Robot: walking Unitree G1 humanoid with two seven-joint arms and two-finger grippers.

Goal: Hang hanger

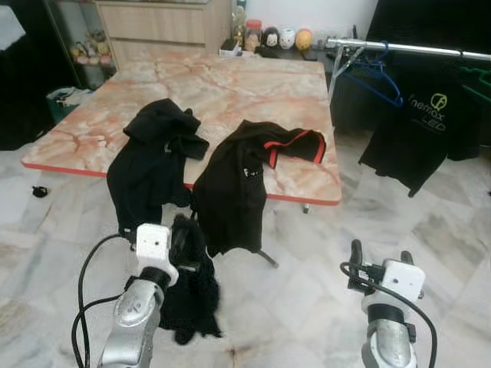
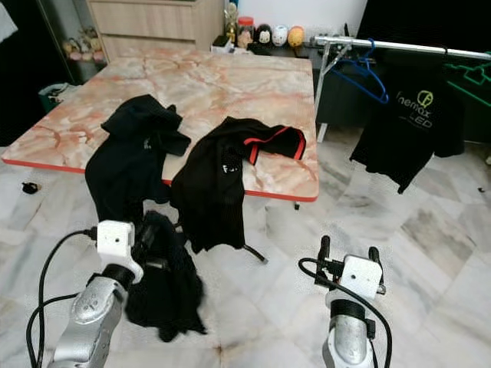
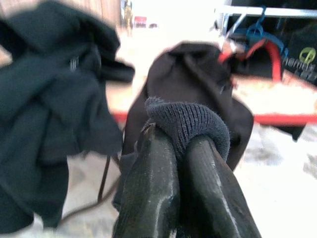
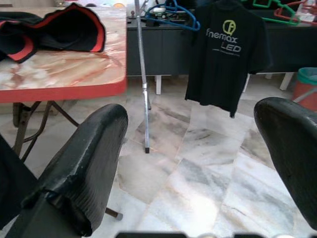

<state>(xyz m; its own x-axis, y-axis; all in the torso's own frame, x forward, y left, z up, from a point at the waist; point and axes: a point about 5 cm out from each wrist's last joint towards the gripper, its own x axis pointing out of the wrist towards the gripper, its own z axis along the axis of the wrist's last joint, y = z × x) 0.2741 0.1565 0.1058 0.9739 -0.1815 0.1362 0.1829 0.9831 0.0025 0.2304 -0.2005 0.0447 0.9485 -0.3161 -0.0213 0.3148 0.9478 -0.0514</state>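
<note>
- Wide marble-patterned table (image 1: pixel 222 92) with a red edge stands ahead, on a pale veined marble floor (image 1: pixel 307 291).
- Two black garments lie on the table: a plain one (image 1: pixel 149 153) on the robot's left, spilling over the near edge, and one with red trim (image 1: pixel 253 165) beside it, also hanging down over the front.
- Left gripper (image 3: pixel 185 144) sits well above table height, in front of the table's near edge, its two black fingers pressed together on a fold of dark knitted cloth (image 3: pixel 190 119); a bundle of dark fabric (image 1: pixel 192 291) hangs below it toward the floor.
- Right gripper (image 4: pixel 198 163) is high over the floor, right of the table, fingers spread wide with nothing between them.
- To the right of the table, a silver clothes rail (image 1: pixel 406 48) runs across; a blue hanger (image 1: pixel 376 73) hangs on it near its left end, right by the table's far corner.
- Next to that, a black T-shirt with a printed logo (image 1: pixel 418 123) hangs from the same rail, and a green hanger (image 1: pixel 477 80) shows at the far right.
- At the back, a wooden drawer cabinet (image 1: pixel 165 27) stands against the wall, with a row of small round figures (image 1: pixel 284 37) just behind the table's far edge.
</note>
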